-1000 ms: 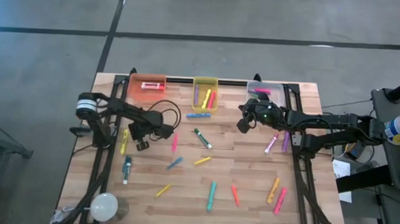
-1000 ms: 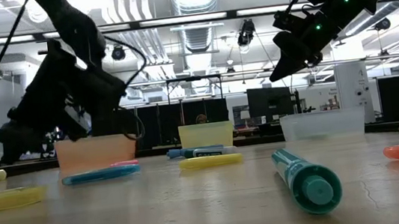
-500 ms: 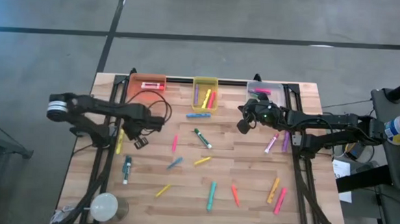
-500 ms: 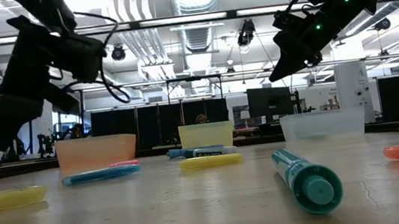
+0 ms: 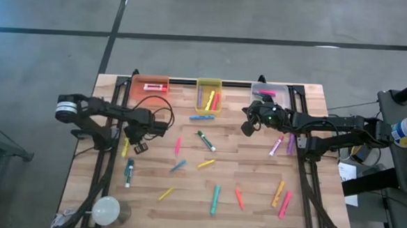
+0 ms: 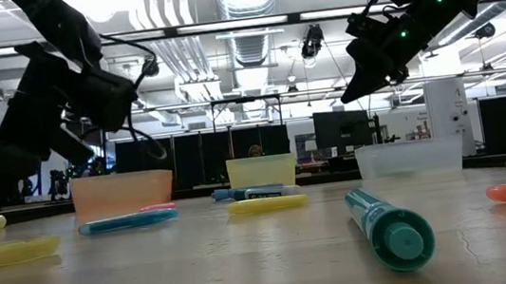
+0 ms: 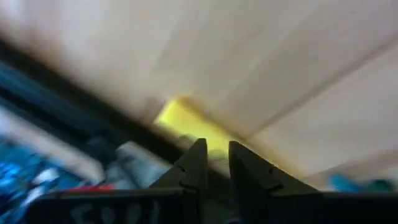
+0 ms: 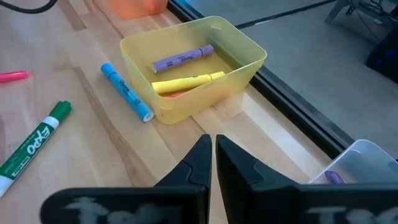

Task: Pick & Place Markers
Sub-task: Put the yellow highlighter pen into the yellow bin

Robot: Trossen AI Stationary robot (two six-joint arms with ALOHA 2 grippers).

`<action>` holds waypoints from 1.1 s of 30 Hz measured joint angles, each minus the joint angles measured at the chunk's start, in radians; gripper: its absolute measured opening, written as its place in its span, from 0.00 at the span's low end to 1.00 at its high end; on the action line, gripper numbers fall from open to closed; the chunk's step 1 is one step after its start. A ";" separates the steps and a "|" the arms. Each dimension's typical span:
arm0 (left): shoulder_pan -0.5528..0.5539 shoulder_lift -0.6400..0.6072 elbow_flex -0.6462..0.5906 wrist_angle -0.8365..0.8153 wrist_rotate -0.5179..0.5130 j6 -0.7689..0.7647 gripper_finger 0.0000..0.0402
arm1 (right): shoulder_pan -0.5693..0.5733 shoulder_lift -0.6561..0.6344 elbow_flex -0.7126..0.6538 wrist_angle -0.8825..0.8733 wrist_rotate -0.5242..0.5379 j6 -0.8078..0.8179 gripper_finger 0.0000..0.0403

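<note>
On the wooden counter (image 5: 256, 179) markers lie scattered, with more in three bins at the far edge. The left end effector (image 5: 142, 146) hovers beside a yellow marker (image 5: 125, 148), fingers slightly apart. The right end effector (image 5: 245, 128), fingers together, hangs near the clear bin (image 5: 283, 88).

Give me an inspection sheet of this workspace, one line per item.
Surface: wooden table, mostly bare.
Job's things: markers scattered; some in the yellow bin, orange bin and clear bin.
Clutter: white round object at the near left corner.
Grippers: left gripper low over a yellow marker, empty; right gripper raised, shut, empty.
Cables: black loops on the left arm.
Surroundings: grey floor; lab room behind.
</note>
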State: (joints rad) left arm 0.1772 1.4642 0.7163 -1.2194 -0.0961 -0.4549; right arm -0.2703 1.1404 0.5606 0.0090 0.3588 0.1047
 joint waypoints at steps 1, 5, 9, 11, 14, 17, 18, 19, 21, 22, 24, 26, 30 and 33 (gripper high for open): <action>0.000 -0.004 0.001 0.023 0.026 -0.005 0.18 | 0.000 0.000 0.000 0.000 0.000 0.000 0.04; 0.009 -0.026 -0.002 -0.004 0.045 -0.086 0.21 | 0.000 0.000 0.000 -0.004 0.000 -0.001 0.04; 0.043 -0.029 -0.010 -0.063 0.012 -0.203 0.23 | 0.000 0.000 0.000 -0.004 0.000 -0.006 0.04; 0.063 -0.029 -0.027 -0.040 0.012 -0.217 0.24 | 0.000 0.000 0.000 -0.004 0.000 -0.003 0.04; 0.100 -0.029 -0.076 0.042 0.035 -0.209 0.24 | 0.002 0.000 0.000 -0.005 0.000 -0.003 0.04; 0.124 -0.029 -0.121 0.070 0.035 -0.201 0.24 | 0.005 0.000 0.000 -0.005 -0.001 -0.003 0.04; 0.130 -0.029 -0.124 0.068 0.024 -0.204 0.24 | 0.005 0.000 0.000 -0.005 -0.001 -0.003 0.04; 0.132 -0.029 -0.119 0.068 0.013 -0.206 0.24 | 0.005 0.000 0.000 -0.005 -0.001 -0.003 0.04; 0.132 -0.029 -0.105 0.071 -0.006 -0.206 0.24 | 0.005 0.000 0.000 -0.004 0.000 -0.002 0.04; 0.132 -0.029 -0.102 0.059 -0.014 -0.206 0.24 | 0.005 0.000 0.000 -0.004 0.000 -0.001 0.04; 0.132 -0.029 -0.090 0.030 -0.021 -0.210 0.24 | 0.005 0.000 0.000 -0.004 -0.001 0.000 0.04; 0.132 -0.030 -0.078 0.022 -0.030 -0.211 0.24 | 0.005 0.000 0.000 -0.004 -0.001 0.000 0.04; 0.132 -0.031 -0.085 0.024 -0.027 -0.221 0.24 | 0.005 0.000 0.000 -0.003 0.000 0.000 0.04; 0.132 -0.031 -0.104 0.040 -0.008 -0.224 0.24 | 0.005 0.000 0.000 -0.004 -0.001 0.000 0.04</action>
State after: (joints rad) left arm 0.3091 1.4334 0.6127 -1.1792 -0.1041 -0.6793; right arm -0.2657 1.1404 0.5606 0.0048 0.3580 0.1043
